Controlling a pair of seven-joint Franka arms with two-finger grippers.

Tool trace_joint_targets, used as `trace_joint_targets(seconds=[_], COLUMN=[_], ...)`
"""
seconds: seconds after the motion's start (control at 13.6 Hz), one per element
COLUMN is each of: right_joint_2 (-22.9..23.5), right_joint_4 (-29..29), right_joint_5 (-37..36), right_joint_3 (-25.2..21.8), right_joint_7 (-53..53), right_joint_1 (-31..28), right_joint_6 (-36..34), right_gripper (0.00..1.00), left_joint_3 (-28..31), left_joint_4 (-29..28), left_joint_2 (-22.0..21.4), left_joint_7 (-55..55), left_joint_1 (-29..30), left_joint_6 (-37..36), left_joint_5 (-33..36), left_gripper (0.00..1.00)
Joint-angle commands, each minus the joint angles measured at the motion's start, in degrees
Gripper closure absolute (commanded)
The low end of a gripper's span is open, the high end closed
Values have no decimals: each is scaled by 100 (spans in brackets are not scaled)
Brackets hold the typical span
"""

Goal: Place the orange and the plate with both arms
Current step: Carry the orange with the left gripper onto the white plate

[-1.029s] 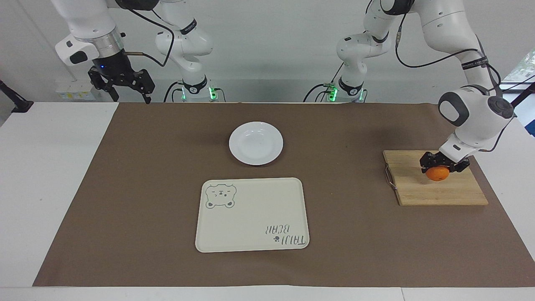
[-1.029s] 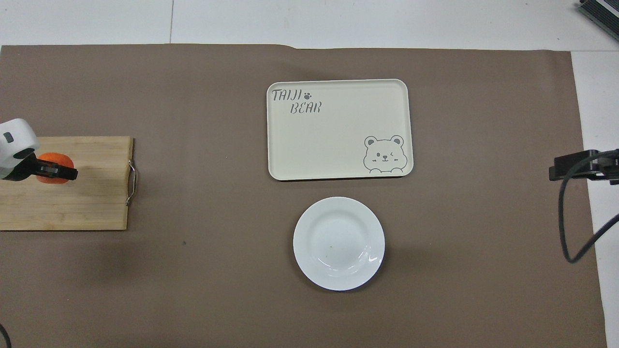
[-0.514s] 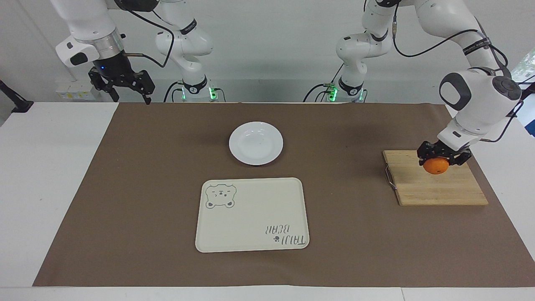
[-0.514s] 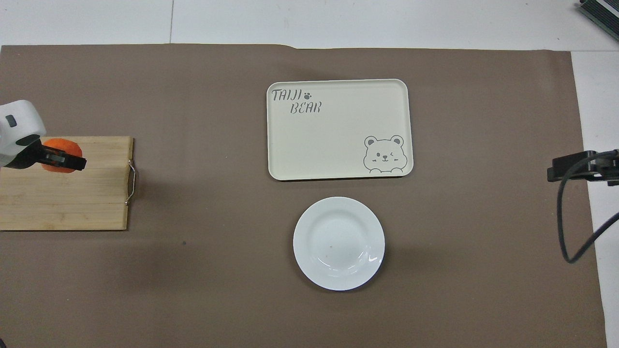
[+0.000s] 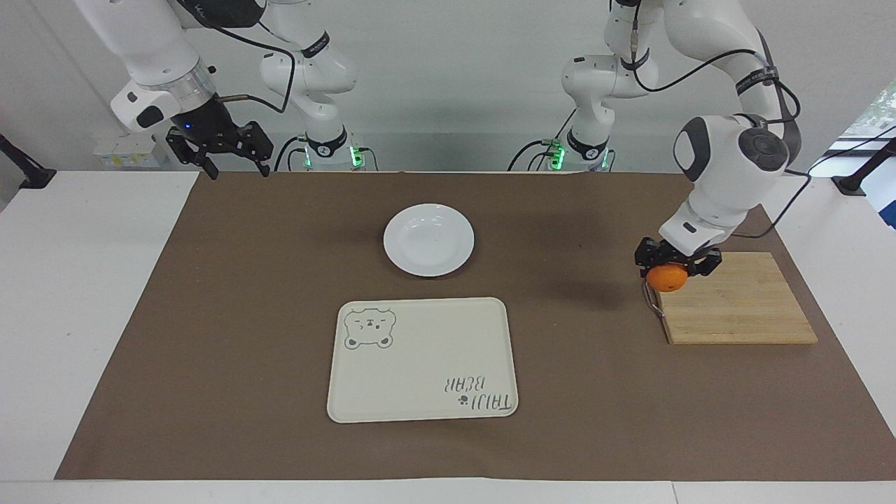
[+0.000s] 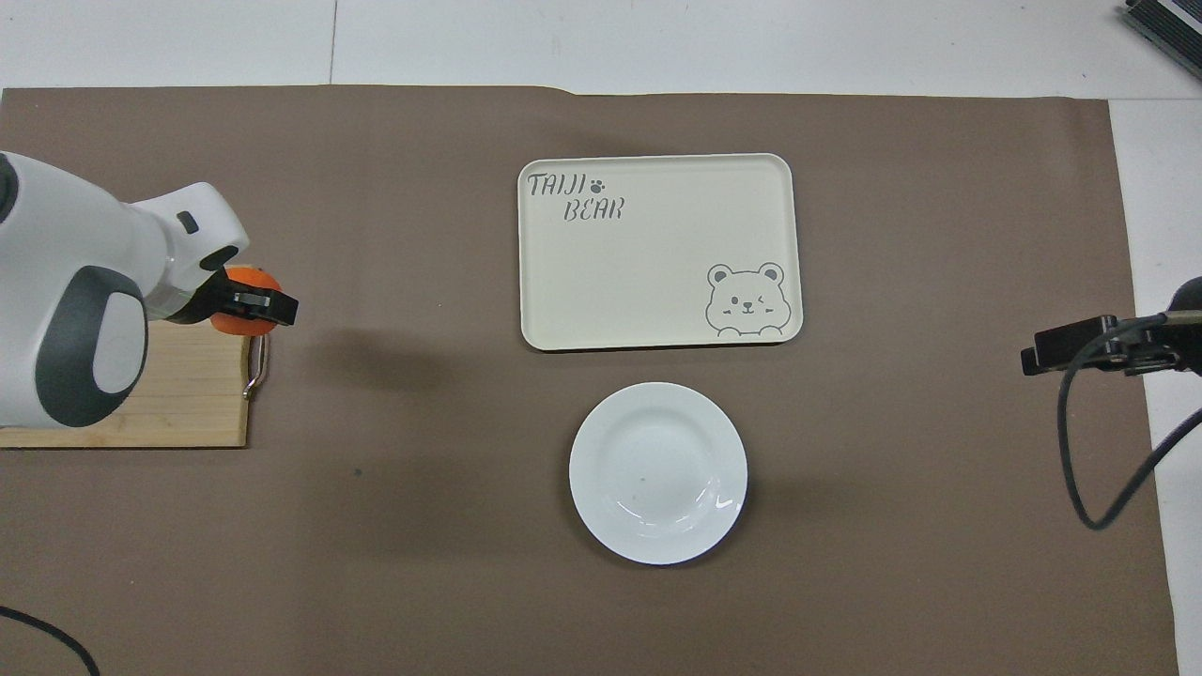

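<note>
The orange (image 5: 666,278) (image 6: 252,279) hangs in the air with my left gripper (image 5: 673,269) (image 6: 246,304) shut on it from above. It is over the handle edge of the wooden cutting board (image 5: 742,308) (image 6: 188,394). The white plate (image 5: 428,240) (image 6: 657,472) lies bare on the brown mat, midway along the table and nearer to the robots than the tray. My right gripper (image 5: 238,170) (image 6: 1071,343) hovers open and holds nothing, over the mat's side at the right arm's end, about midway between the mat's near and far edges.
A cream rectangular tray (image 5: 422,360) (image 6: 657,252) with a bear drawing lies on the mat just farther from the robots than the plate. The cutting board with its metal handle (image 5: 652,297) (image 6: 255,366) sits at the left arm's end. A brown mat covers most of the table.
My left gripper has lifted the orange off the board and carried it toward the board's handle edge and the table's middle. My right gripper has drifted slightly toward the middle.
</note>
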Motion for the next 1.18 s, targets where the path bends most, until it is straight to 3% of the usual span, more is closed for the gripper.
trace_joint_targets(seconds=[0.0,0.29,0.51,0.88,1.1], right_joint_2=[-464,-667,-553,-544,-640], right_joint_4=[-756,-1399,-1505,-2347,-2954], right_joint_5=[407,496,619,997,1068], right_joint_3=[4,4,4,4,4], right_joint_7=[-214,-968,-1031,-1469,-1559], right_joint_1=[-112,-103,-103,-94,-15], right_joint_6=[75,75,224,269,707], right_gripper=[0,0,0,0,0], left_joint_3=[76,76,67,67,59], left_joint_4=[-114,-315,-491,-729,-720], left_joint_2=[-202,-308,-317,-19,184], left_joint_7=[-1102,-2606,-3512,-4786,-5271], left_joint_1=[-698,-1789,-2518,-3626,-4145], left_joint_6=[-19,16,261,1035,1255], left_joint_5=[117,117,108,117,108], left_gripper=[100,100,100,100,100])
